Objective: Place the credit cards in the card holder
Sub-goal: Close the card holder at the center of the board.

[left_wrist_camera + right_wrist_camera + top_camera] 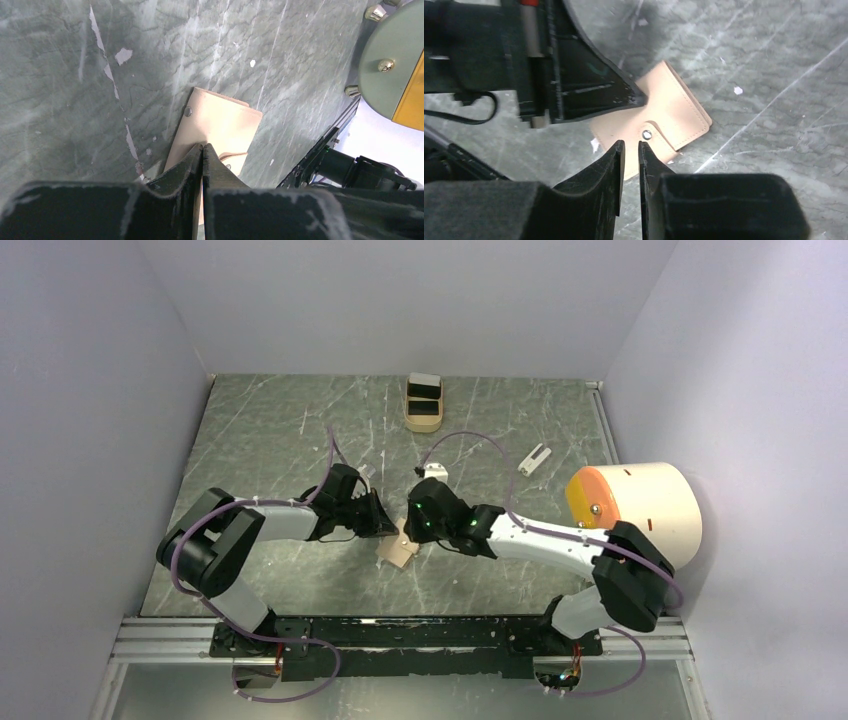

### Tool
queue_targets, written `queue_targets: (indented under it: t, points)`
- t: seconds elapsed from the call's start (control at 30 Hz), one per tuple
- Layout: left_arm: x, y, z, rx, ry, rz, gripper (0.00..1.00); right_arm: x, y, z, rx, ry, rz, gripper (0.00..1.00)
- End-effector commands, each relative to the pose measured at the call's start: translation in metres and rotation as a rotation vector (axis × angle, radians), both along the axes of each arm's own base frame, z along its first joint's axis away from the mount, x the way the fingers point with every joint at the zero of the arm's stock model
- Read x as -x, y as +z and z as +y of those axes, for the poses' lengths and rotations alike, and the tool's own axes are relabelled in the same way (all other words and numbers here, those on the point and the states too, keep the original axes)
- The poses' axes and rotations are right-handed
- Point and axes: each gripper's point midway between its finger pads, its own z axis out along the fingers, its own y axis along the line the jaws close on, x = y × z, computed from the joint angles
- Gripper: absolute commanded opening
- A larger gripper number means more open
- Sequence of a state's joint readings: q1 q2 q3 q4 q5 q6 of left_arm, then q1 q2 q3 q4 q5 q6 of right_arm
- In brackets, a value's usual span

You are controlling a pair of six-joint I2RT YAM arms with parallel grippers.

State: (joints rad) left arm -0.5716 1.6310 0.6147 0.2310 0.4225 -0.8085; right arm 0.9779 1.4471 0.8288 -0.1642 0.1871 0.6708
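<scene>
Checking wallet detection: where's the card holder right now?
Top view: card holder lies near the table centre, between both arms; left claw is at its edge, right claw by its snap tab.

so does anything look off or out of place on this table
The small tan folding card holder lies shut, its snap tab looking fastened, so no card can enter yet. A small white flat piece, perhaps a card, lies loose on the scratched green table, apart from the tan oblong tray.
</scene>
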Motion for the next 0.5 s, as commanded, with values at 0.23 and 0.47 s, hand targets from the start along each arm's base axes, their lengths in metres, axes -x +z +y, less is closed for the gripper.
queue_targets:
  t: [0.23, 0.47]
  points:
    - [0.012, -0.014, 0.004, -0.028, -0.011, 0.036, 0.12, 0.010, -0.013, 0.004, 0.076, 0.093, 0.035, 0.23]
    - [0.004, 0.037, -0.001, 0.040, 0.005, -0.051, 0.15, 0.008, -0.047, 0.007, 0.132, 0.097, 0.069, 0.21]
